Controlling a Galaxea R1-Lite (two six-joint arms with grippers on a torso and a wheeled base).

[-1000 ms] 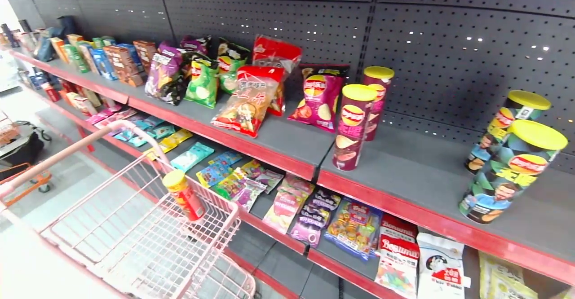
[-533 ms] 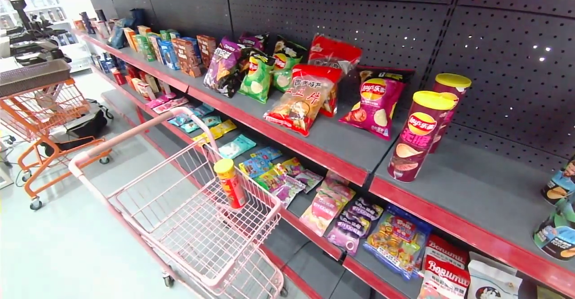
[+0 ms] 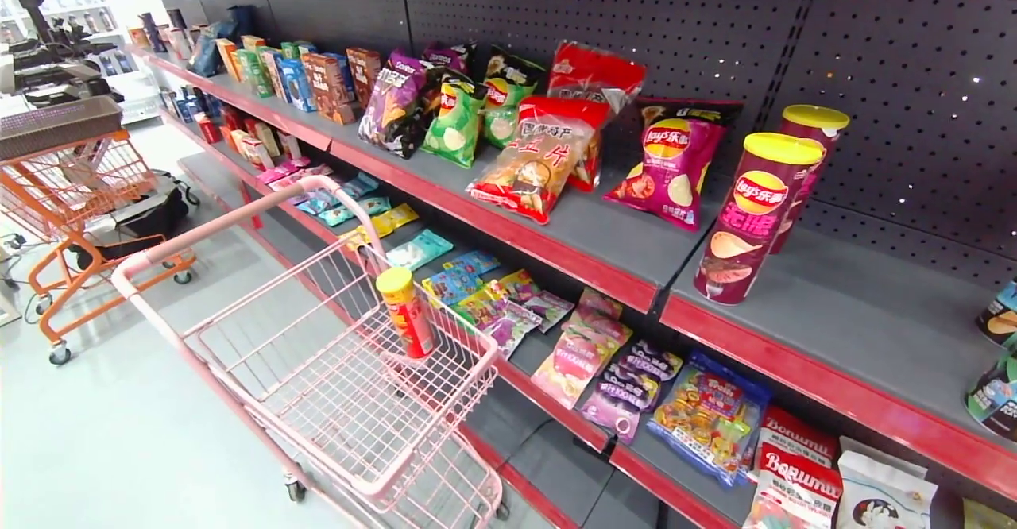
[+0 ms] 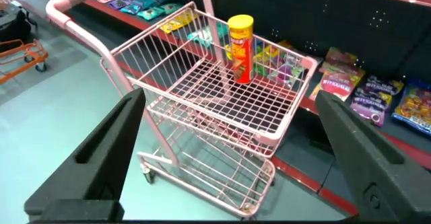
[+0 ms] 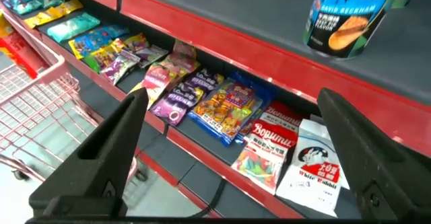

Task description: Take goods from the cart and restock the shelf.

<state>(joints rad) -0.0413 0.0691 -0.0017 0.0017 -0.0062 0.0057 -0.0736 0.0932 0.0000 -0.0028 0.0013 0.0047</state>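
Far to the left of both claws an orange cart [image 3: 75, 195] stands on the pale floor [image 3: 95, 434], and open floor lies between it and the pink cart [image 3: 238, 219]. The pink cart stands below and ahead of the left claw [image 4: 230, 99], and its wire rim runs close beside the red edge of the lower shelf. The red can [image 3: 405, 312] with a yellow lid stands upright in the basket, by the wall that faces the shelf, straight ahead of the left claw. To the right of the cart, the grey shelf [image 3: 834, 314] carries two purple cans [image 3: 755, 211], one behind the other. Bare board lies on their right, up to the patterned cans [image 3: 997, 354]. The right claw [image 5: 232, 97] hangs before the lower shelf, above flat snack bags [image 5: 225, 109]. Both claws have their fingers wide apart. They hold nothing and touch nothing.
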